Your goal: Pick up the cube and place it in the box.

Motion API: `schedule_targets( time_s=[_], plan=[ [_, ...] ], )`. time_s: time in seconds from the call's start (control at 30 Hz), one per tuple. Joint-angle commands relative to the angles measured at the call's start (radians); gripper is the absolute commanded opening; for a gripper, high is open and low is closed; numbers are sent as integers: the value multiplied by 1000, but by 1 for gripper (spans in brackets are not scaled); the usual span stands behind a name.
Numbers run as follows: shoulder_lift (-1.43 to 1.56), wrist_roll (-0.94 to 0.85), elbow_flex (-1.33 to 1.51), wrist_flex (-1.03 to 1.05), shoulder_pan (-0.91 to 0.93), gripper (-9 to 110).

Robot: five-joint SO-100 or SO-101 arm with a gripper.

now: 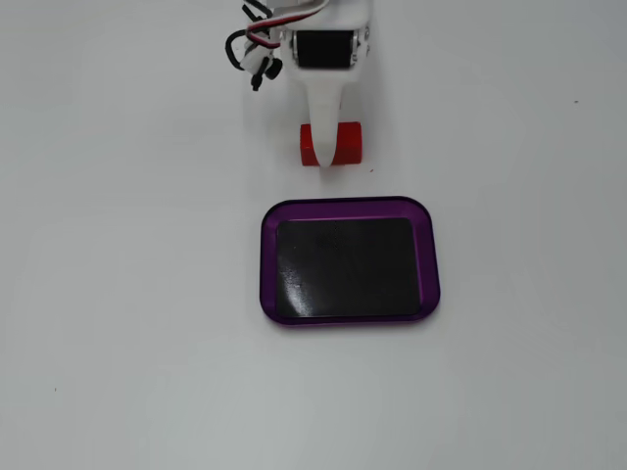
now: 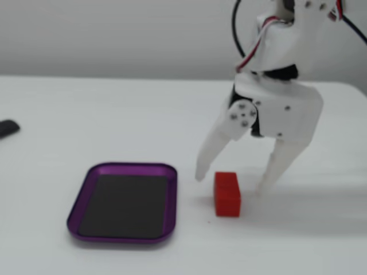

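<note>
The red cube (image 1: pixel 347 142) lies on the white table just beyond the box's far edge in a fixed view, and stands right of the box in the other fixed view (image 2: pixel 227 193). The box (image 1: pixel 349 260) is a purple-rimmed tray with a black bottom, and it holds nothing (image 2: pixel 124 207). My white gripper (image 2: pixel 232 182) is open and lowered over the cube, one finger on each side of it, not touching it as far as I can see. From above, the gripper (image 1: pixel 327 152) covers the middle of the cube.
A dark object (image 2: pixel 8 128) lies at the left edge of the table in a fixed view. The arm's wires (image 1: pixel 250 44) hang beside the wrist. The table is plain white.
</note>
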Motion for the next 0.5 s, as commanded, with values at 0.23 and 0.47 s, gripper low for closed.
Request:
schedule_targets(
  time_s=[0.23,0.47],
  plan=[
    [-80,0,-20,-6,-9,26],
    [-66,8,-21,-21,-9,15]
  ],
)
